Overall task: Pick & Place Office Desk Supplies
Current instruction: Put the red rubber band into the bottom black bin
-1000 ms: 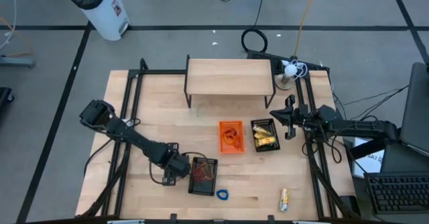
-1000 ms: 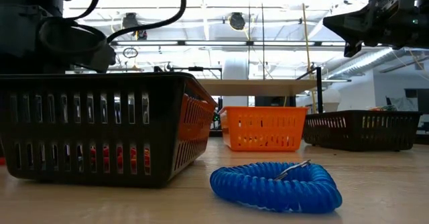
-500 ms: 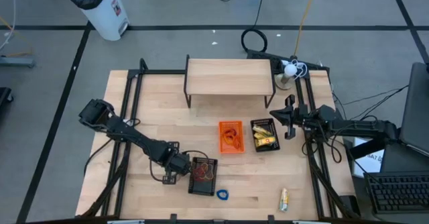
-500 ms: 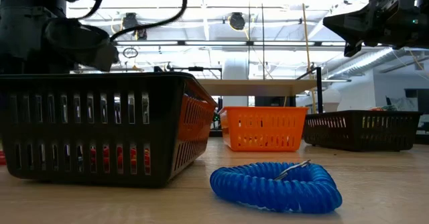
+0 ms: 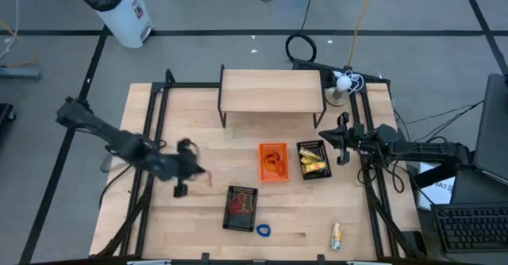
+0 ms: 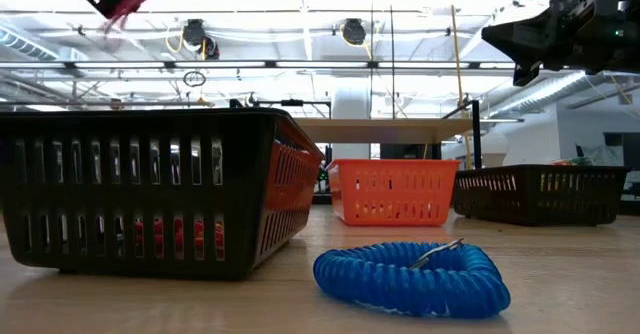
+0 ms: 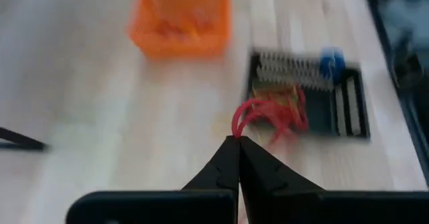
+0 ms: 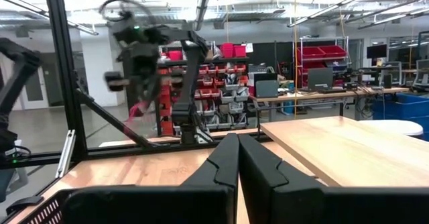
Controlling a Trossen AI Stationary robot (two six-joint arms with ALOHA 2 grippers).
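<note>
My left gripper (image 5: 197, 171) hangs in the air over the table's left half, shut on a bunch of thin red rubber bands (image 7: 267, 115), also seen high in the low view (image 6: 128, 2). Below it, toward the near edge, stands a black basket (image 5: 240, 208) with more red and orange bands inside. An orange basket (image 5: 274, 162) and a black basket with yellow packets (image 5: 313, 160) stand mid-table. My right gripper (image 5: 343, 142) waits shut above the table's right rail. My left gripper pinches the red rubber bands between its two shut fingertips (image 7: 231, 158), at one end of the loops (image 7: 236, 130). The fingers slant downward. The loops stick out loosely beyond the tips, lifted clear of the basket and the table.
A blue coiled cord (image 5: 263, 231) lies near the front edge beside the black basket. A small yellow item (image 5: 336, 235) lies at the near right. A low wooden shelf (image 5: 272, 90) stands at the far side. Dark rails (image 5: 155, 130) run along both table sides.
My left gripper has risen out of the black basket and swung toward the table's left and far side, carrying the red rubber bands up clear of the basket. The basket stays where it was.
</note>
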